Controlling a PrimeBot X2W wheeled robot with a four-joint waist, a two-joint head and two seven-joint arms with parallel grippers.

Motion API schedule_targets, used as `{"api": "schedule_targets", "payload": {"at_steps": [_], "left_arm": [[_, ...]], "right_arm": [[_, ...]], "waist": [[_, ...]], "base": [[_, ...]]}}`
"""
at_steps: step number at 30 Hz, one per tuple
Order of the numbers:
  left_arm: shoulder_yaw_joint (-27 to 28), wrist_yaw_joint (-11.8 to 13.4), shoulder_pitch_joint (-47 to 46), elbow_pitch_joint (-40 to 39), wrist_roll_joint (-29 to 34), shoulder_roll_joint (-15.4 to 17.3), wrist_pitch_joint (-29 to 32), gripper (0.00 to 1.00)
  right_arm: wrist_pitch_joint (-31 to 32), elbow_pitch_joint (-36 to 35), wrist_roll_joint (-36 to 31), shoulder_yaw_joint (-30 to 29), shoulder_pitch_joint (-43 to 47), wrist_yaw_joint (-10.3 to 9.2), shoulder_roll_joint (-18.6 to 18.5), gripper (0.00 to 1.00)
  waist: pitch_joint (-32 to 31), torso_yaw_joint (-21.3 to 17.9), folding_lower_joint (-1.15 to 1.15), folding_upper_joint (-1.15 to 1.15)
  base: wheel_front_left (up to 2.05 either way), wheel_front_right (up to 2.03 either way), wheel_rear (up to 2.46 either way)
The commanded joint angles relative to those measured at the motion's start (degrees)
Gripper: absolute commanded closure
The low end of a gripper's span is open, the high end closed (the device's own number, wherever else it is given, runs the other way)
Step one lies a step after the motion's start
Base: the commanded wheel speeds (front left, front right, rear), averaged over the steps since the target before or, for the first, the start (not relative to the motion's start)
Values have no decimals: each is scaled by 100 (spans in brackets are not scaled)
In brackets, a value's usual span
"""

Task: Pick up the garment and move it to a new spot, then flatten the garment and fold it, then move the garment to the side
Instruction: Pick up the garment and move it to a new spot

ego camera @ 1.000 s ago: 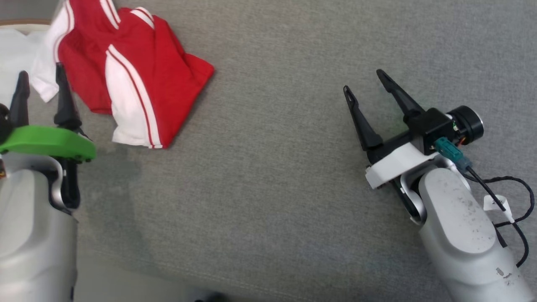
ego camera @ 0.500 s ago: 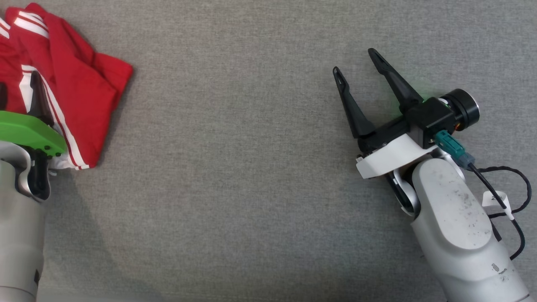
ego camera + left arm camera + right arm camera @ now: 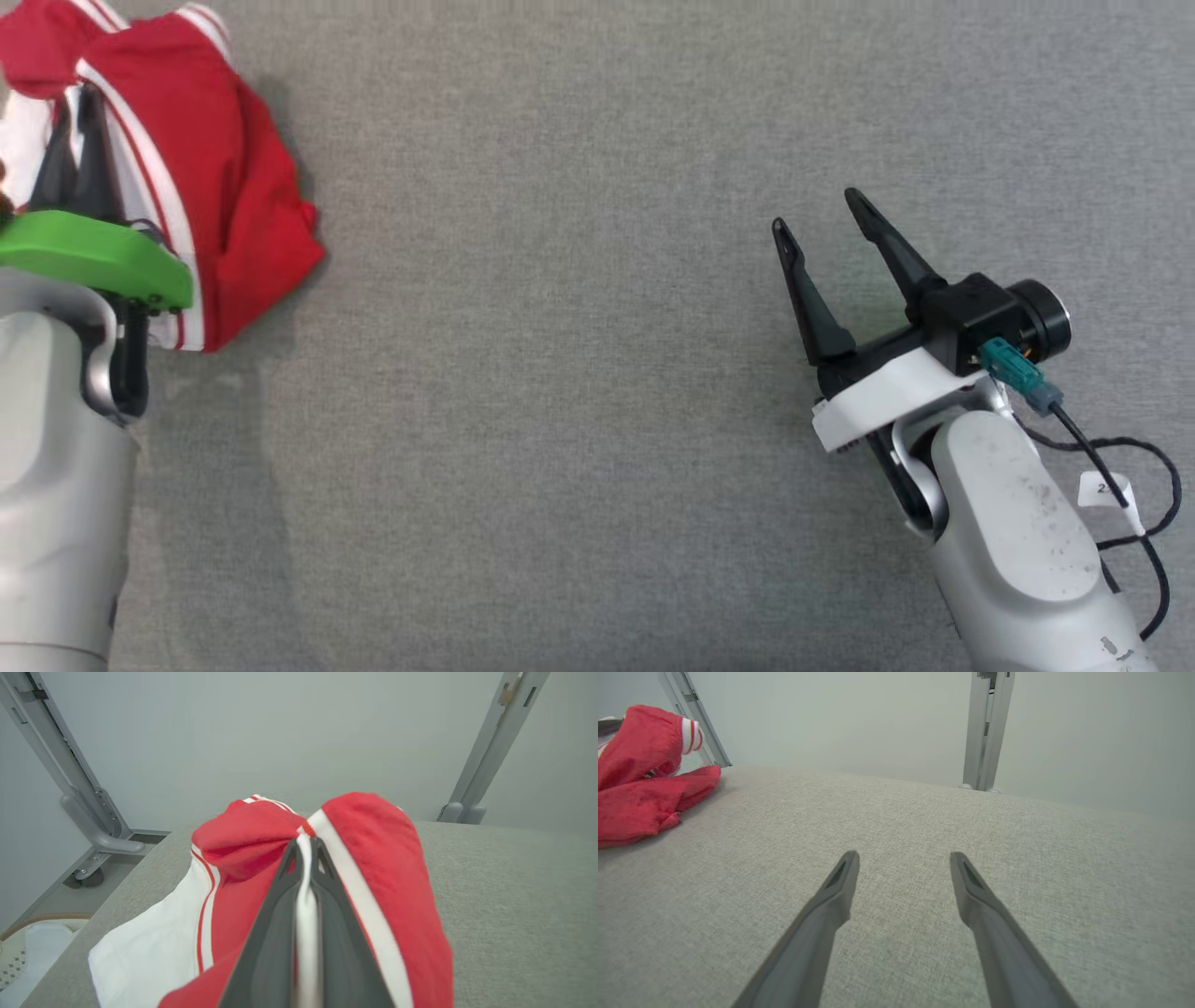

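Observation:
The garment (image 3: 215,177) is red with white panels and stripes, bunched at the far left of the grey table. My left gripper (image 3: 77,103) is shut on a white-striped fold of it; in the left wrist view the fingers pinch white cloth of the garment (image 3: 383,868) at the gripper's tips (image 3: 306,843), and the fabric rises around them. My right gripper (image 3: 822,210) stands open over bare table on the right, far from the cloth. In the right wrist view its tips (image 3: 903,858) are spread, with the garment (image 3: 640,788) at the far left.
Grey fabric table top (image 3: 560,373) stretches between the arms. A black cable (image 3: 1120,467) with a white tag hangs by my right forearm. Metal frame posts (image 3: 490,751) stand behind the table. A pale cloth in a basket (image 3: 28,947) sits beyond the left edge.
The head camera has shifted between frames. My left gripper reached into the garment and shut on a fold, which now bunches up around its fingers. The right gripper stays open.

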Motion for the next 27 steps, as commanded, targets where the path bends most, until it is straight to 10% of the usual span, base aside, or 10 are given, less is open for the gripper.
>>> {"api": "schedule_targets", "payload": {"at_steps": [1,23,24,27], "left_arm": [[-42,-25,207,-201,113,-109,-15,100],[-1979,-22,420,-969,-187,-1669,-19,100],[-1969,-22,477,-843,-180,-1686,-18,6],[-1827,36,625,-636,22,-1702,-17,0]], "right_arm": [[-1,28,63,-14,153,-11,1,0],[-1,114,594,59,771,-10,2,0],[-2,120,604,66,766,-10,3,0],[-1,151,602,32,758,-10,2,0]], "waist": [[-520,-307,0,0],[-1016,-2125,0,0],[-1022,-2138,0,0],[-1046,-2117,0,0]], "base": [[0,0,0],[0,0,0],[0,0,0],[0,0,0]]}}
